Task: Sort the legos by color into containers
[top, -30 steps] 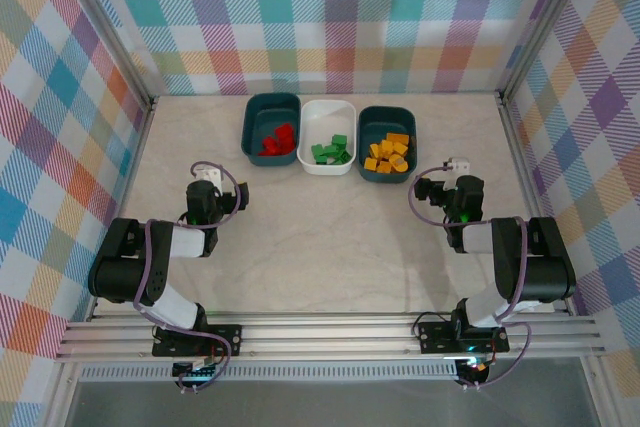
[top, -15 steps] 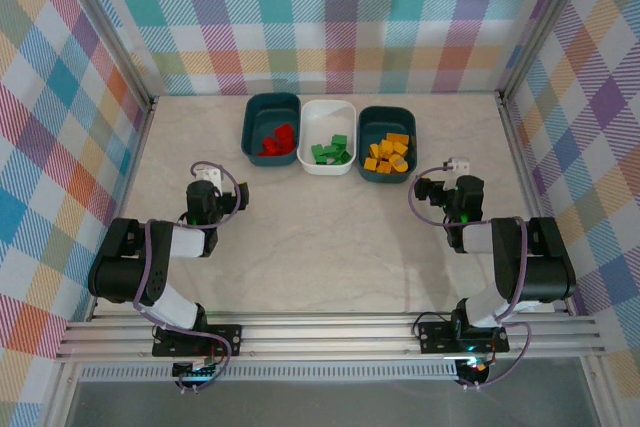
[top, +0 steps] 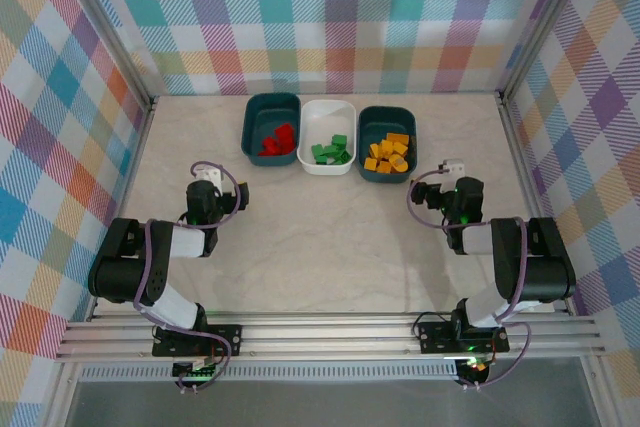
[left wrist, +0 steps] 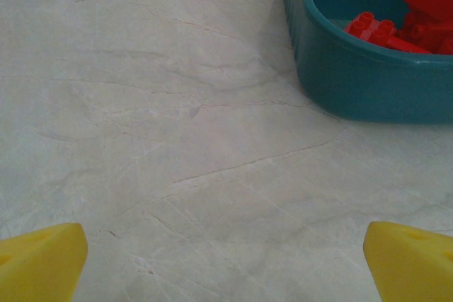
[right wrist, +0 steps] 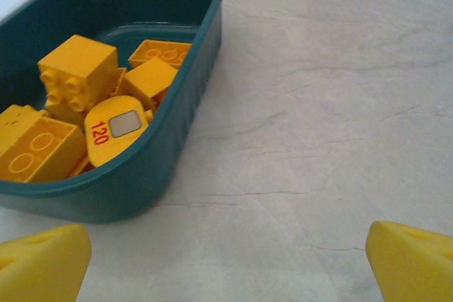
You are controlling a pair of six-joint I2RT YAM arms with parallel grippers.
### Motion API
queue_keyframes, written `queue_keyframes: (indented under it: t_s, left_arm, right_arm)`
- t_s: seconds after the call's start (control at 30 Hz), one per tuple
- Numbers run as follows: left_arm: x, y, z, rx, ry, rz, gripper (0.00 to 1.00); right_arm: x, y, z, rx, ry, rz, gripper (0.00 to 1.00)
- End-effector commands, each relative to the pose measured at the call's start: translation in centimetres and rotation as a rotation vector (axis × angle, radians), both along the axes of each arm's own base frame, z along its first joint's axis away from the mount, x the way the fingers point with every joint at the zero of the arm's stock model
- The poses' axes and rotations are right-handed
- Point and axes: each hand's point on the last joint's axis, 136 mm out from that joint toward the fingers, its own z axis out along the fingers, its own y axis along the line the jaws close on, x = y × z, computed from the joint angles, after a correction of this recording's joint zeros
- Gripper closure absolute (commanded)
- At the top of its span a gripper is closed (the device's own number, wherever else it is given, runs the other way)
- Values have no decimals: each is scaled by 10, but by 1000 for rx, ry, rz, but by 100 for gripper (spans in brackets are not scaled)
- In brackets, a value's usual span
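Containers: three tubs stand side by side in a close row at the far middle of the table (top: 320,247): the left teal tub (top: 270,110), the white tub (top: 328,115) and the right teal tub (top: 386,119).
Legos: the red legos (top: 277,141) lie in the left teal tub, the green legos (top: 330,152) in the white tub, and the yellow legos (top: 388,155) in the right teal tub.
Left gripper, place: the left gripper (left wrist: 226,263) sits low over the table, nearer the robot than the left teal tub and off to its left. In the left wrist view the tub's corner, with red bricks inside, lies ahead and to the right, well apart from the fingers.
Left gripper, jaws: spread wide, with only marbled table between the yellow tips. It grips and touches nothing.
Right gripper, place: the right gripper (right wrist: 226,263) sits low on the near side of the right teal tub. In the right wrist view the tub lies ahead and to the left, its near wall close to the left fingertip but apart from it.
Right gripper, jaws: spread wide and empty.
Detail: a rounded yellow piece (right wrist: 117,129) printed "120" leans inside that tub's near wall.
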Motion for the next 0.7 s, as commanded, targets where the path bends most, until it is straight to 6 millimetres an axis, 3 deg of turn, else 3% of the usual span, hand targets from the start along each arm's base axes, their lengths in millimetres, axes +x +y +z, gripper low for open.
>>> queue_keyframes:
  t_s: [0.0,0.67]
  left_arm:
    - [7,0,10,-4,-32,-9,0]
    - [8,0,10,-5,-31,-9,0]
  right_arm:
    - [7,-7,10,8,-22,-45,0]
    - [7,-7,10,8,-22,-44,0]
